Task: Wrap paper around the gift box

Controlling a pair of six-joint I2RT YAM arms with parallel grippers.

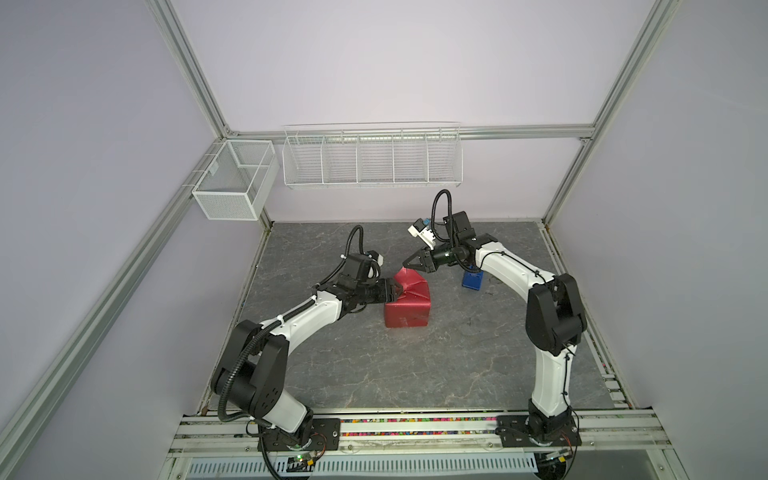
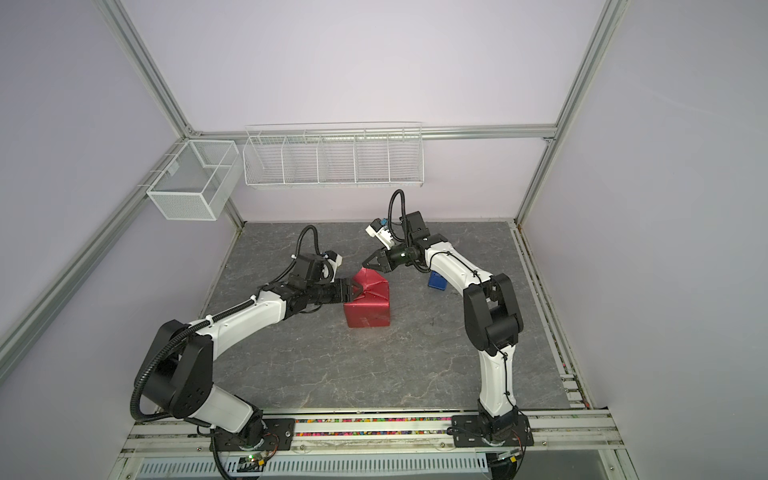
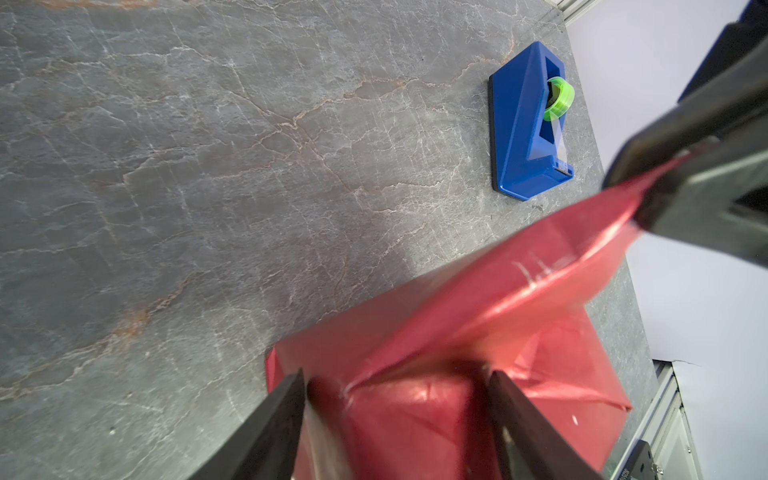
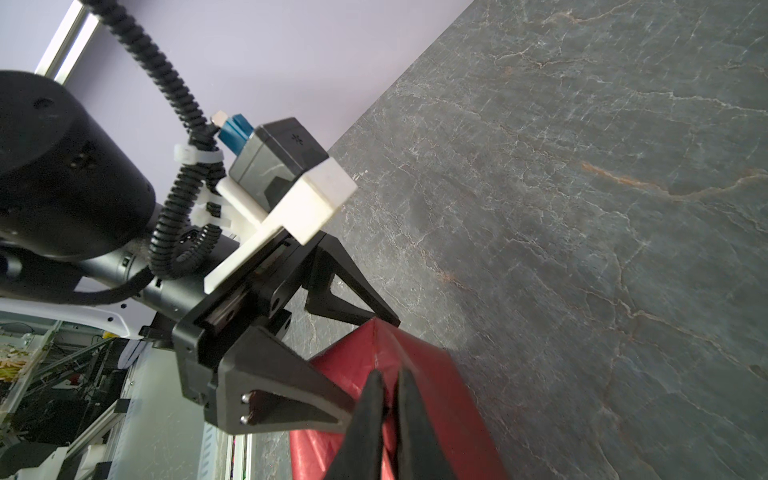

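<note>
Robotics lab cell, aluminium frame (image 1: 192,68), wire baskets (image 1: 372,160), lilac walls (image 1: 374,62)

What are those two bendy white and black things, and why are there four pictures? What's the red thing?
They are two robot arms, a left arm and a right arm, fixed at the edge of a grey table. Two pictures come from one two-eyed camera above, looking down. The other two come from small cameras on the arms' wrists, close up. On the table sits a box hidden under red wrapping paper, with a blue tape dispenser apart from it. The right arm's fingers are shut on a corner of the paper, holding it up. The left arm's fingers stand apart on either side of the wrapped box; I cannot tell whether they squeeze it.
</note>
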